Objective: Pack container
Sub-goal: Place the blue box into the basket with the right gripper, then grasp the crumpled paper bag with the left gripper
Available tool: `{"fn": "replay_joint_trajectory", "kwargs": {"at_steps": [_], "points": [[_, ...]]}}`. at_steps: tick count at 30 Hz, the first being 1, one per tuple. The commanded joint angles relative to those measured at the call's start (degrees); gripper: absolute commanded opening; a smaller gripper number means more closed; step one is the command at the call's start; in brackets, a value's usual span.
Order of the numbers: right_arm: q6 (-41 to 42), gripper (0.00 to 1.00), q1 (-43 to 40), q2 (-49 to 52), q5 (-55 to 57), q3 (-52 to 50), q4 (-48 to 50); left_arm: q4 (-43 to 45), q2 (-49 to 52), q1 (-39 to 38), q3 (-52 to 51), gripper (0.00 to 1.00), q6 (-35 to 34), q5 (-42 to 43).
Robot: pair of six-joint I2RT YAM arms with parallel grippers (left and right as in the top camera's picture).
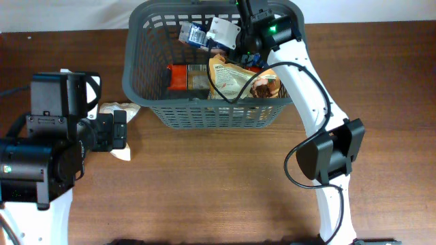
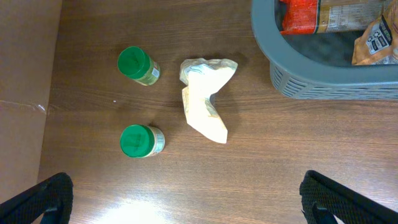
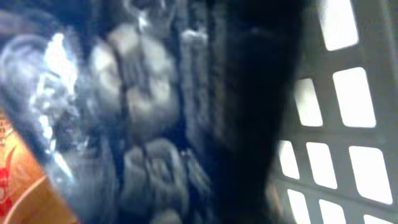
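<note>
The dark grey basket (image 1: 204, 112) stands at the table's back centre; its corner shows in the left wrist view (image 2: 311, 71) and its lattice wall in the right wrist view (image 3: 348, 93). Inside lie an orange-red packet (image 1: 178, 76), a tan snack bag (image 1: 235, 78) and other packs. My right gripper (image 1: 235, 34) reaches into the basket's back part and is opening close to a dark blue packet (image 1: 203, 33), which fills much of the blurred right wrist view (image 3: 137, 112). My left gripper (image 2: 186, 199) is open and empty above bare table left of the basket.
Two green-lidded jars (image 2: 138, 64) (image 2: 140, 140) and a crumpled cream packet (image 2: 205, 96) lie on the table left of the basket. The packet peeks out beside the left arm in the overhead view (image 1: 117, 109). The right arm's base (image 1: 330, 153) stands at the right.
</note>
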Motion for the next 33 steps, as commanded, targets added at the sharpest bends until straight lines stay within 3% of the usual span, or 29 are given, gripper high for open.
{"fn": "replay_joint_trajectory", "kwargs": {"at_steps": [1, 2, 6, 12, 16, 18, 19, 23, 26, 30, 33], "points": [[6.2, 0.75, 0.0, -1.5, 0.7, 0.7, -0.4, 0.0, 0.0, 0.3, -0.2, 0.99, -0.4, -0.4], [7.1, 0.99, 0.0, -1.8, 1.0, 1.0, -0.6, 0.0, 0.0, 0.3, -0.2, 0.99, -0.4, -0.4], [10.8, 0.99, -0.3, -8.9, 2.3, 3.4, -4.0, 0.0, 0.0, 0.3, -0.2, 0.99, -0.4, -0.4], [25.2, 0.99, -5.5, -21.8, 7.2, 4.8, -5.6, 0.0, 0.0, 0.3, -0.2, 0.99, -0.4, -0.4], [36.4, 0.99, -17.3, -28.6, 6.6, 4.8, -10.0, 0.0, 0.0, 0.3, -0.2, 0.99, -0.4, -0.4], [39.0, 0.99, -24.4, -29.3, 2.6, 4.8, -14.0, 0.0, 0.0, 0.3, -0.2, 0.99, -0.4, -0.4], [39.3, 0.99, -32.0, -28.7, -3.4, 4.4, -18.3, 0.0, 0.0, 0.3, -0.2, 0.99, -0.4, -0.4], [45.7, 0.99, -42.1, -26.3, -9.4, 1.6, -20.8, 1.0, 0.0, 0.3, -0.2, 0.99, -0.4, -0.4], [51.1, 0.99, -46.5, -23.9, -9.4, -0.9, -22.1, 5.3, 0.0, 0.2, -0.2, 0.99, -0.4, 3.3], [51.1, 0.99, -47.8, -22.0, -9.2, -3.3, -22.3, 6.4, 0.0, 0.2, -0.2, 0.99, -0.4, 10.8], [51.1, 0.99, -47.8, -21.6, -9.2, -5.0, -22.3, 8.5, 0.5, 0.3, -0.2, 0.99, -0.4, 11.2]]}}
